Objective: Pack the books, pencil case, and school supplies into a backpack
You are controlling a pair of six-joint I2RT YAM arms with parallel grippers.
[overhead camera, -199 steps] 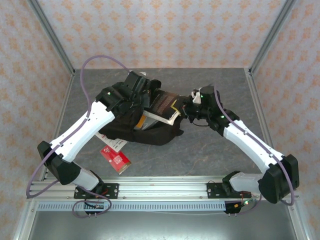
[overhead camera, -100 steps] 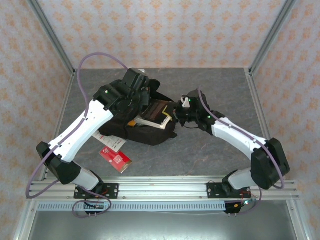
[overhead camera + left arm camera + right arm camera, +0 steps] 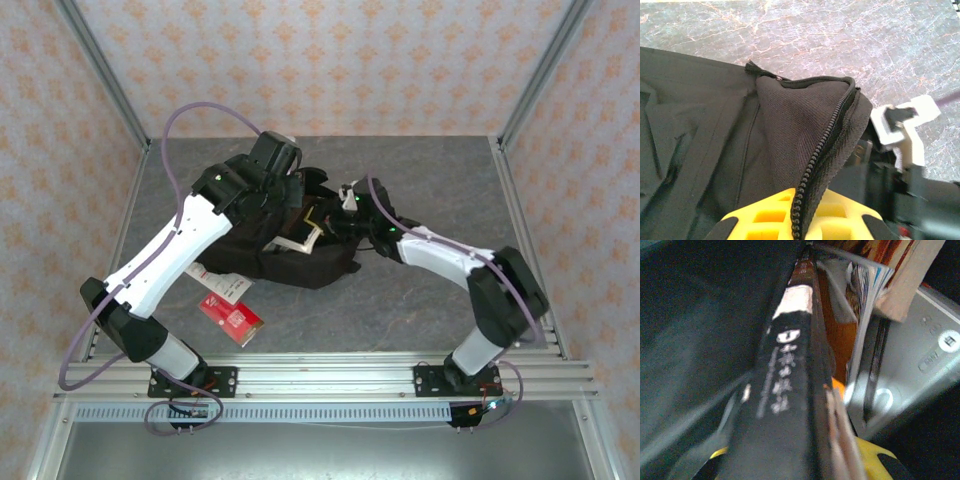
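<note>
The right gripper (image 3: 336, 218) drives further left across the table (image 3: 440, 180). The books (image 3: 308, 232), which were already partly in the mouth of the backpack (image 3: 300, 262) a second ago, now sit a bit further in. The fingers are clamped on the black book (image 3: 790, 365), seen spine-on in the wrist view, with an orange book (image 3: 832, 340) pressed beside it. The left gripper (image 3: 284, 190) is pinched tight on the zip edge (image 3: 815, 160), holding the opening up. The books look nearly home, and letting go seems the likely next step. A red packet (image 3: 232, 318) and a white card (image 3: 222, 284) lie on the table near the left arm, outside the backpack and yet to be packed.
</note>
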